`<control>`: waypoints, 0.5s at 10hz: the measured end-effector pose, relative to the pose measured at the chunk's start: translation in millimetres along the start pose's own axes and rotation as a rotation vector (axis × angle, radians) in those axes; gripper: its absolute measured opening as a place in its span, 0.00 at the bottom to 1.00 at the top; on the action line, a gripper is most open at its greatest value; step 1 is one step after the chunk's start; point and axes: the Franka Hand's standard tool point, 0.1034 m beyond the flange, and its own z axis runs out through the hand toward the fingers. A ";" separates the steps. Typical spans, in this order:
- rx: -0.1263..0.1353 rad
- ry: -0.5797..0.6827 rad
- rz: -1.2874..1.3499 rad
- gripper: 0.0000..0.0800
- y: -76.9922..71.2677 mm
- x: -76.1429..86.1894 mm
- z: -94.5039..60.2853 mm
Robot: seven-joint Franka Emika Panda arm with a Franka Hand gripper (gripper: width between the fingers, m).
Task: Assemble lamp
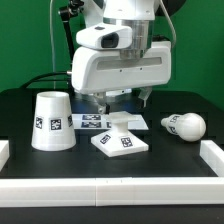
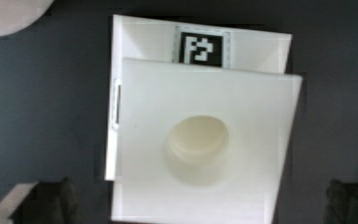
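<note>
The lamp base [image 1: 122,141], a white stand with a tagged foot, a neck and a square top, lies on the black table in front of the marker board [image 1: 92,122]. My gripper [image 1: 122,100] hangs open just above it. In the wrist view the base [image 2: 202,100] fills the picture, with a round hole [image 2: 197,140] in the middle of its top and a tag [image 2: 201,47] at one edge. The dark fingertips [image 2: 48,200] stand wide apart on either side of it, touching nothing. The cone shade [image 1: 51,121] stands at the exterior view's left. The round bulb [image 1: 186,126] lies at the right.
A white raised border [image 1: 112,190] runs along the table's front and sides. A green wall stands behind the robot. A rounded white part [image 2: 9,12] shows in one corner of the wrist view; I cannot tell which part it is.
</note>
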 end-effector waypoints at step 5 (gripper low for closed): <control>0.000 0.010 -0.010 0.87 1.3 -0.3 18.7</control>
